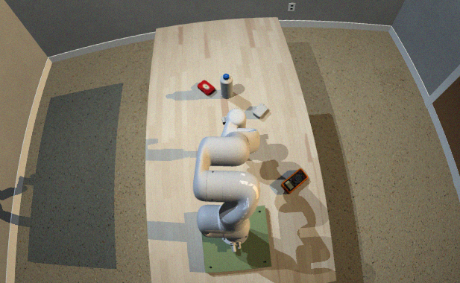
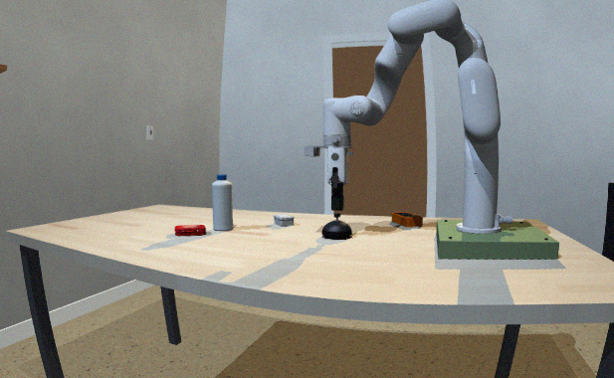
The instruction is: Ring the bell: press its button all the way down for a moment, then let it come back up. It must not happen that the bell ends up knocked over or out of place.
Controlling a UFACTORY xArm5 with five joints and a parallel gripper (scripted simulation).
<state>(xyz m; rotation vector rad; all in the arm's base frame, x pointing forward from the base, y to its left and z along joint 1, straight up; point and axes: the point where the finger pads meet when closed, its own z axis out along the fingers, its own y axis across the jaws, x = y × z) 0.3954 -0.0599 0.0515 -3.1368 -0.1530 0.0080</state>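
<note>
The bell [image 2: 336, 230] is a black dome on the table, seen in the exterior view near the middle. Its small button [image 2: 337, 218] sticks up from the top. My gripper [image 2: 337, 208] points straight down, shut and empty, with its fingertips right above the button, at or just short of touching it. In the top view the arm's wrist [image 1: 235, 118] covers the bell and the fingers, so both are hidden there.
A grey bottle with a blue cap [image 2: 222, 203] [image 1: 226, 86] and a red flat box [image 2: 190, 230] [image 1: 206, 87] stand left of the bell. A small grey box [image 2: 284, 220] [image 1: 260, 110] lies behind it. An orange meter [image 2: 406, 219] [image 1: 294, 180] lies near the green base plate [image 2: 497, 240].
</note>
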